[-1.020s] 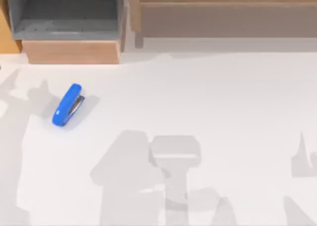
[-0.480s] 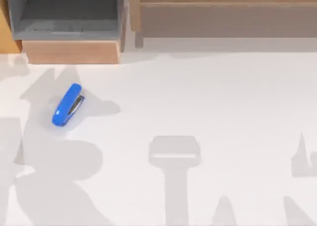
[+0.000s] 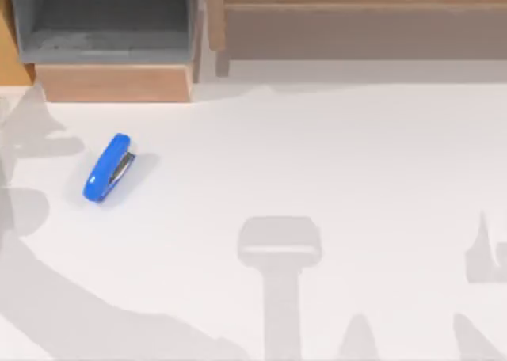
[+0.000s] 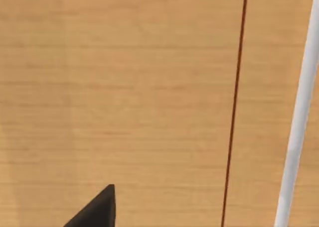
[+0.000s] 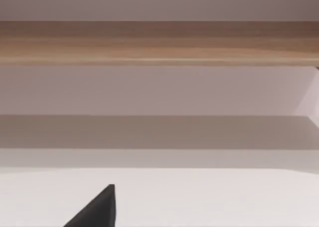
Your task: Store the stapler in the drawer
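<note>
left gripper (image 4: 94, 212): dark tip in left wrist view | right gripper (image 5: 94, 212): dark tip in right wrist view

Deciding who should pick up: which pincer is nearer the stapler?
Probably left. The left pincer faces tan wood close up, like the panel beside the drawer, on the stapler's side of the table. The right pincer looks across the table toward the long shelf, likely farther off.

Probably an office: stapler (image 3: 107, 168), wooden drawer (image 3: 111, 40), plain white table (image 3: 317, 163).
</note>
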Action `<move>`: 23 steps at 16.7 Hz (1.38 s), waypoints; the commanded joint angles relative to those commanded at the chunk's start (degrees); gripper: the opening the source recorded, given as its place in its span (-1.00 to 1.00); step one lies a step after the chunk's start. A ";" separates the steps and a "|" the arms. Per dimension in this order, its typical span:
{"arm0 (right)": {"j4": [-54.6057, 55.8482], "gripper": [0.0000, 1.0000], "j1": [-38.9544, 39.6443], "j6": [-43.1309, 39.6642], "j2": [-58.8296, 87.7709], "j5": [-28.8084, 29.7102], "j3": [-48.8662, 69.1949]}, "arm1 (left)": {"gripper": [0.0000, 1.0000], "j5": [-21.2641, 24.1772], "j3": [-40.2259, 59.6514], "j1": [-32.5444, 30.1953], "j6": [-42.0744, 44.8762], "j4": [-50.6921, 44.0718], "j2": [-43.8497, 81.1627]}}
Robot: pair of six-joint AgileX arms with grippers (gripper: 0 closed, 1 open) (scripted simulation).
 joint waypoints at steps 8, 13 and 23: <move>0.00 1.00 0.00 0.00 0.00 0.00 0.00 | 1.00 -0.18 0.97 -0.23 0.43 -0.12 0.91; 0.00 1.00 0.00 0.00 0.00 0.00 0.00 | 1.00 -1.21 6.38 -1.23 0.42 -2.84 3.52; 0.00 1.00 0.00 0.00 0.00 0.00 0.00 | 0.10 -1.30 6.89 -1.33 0.42 -3.11 3.76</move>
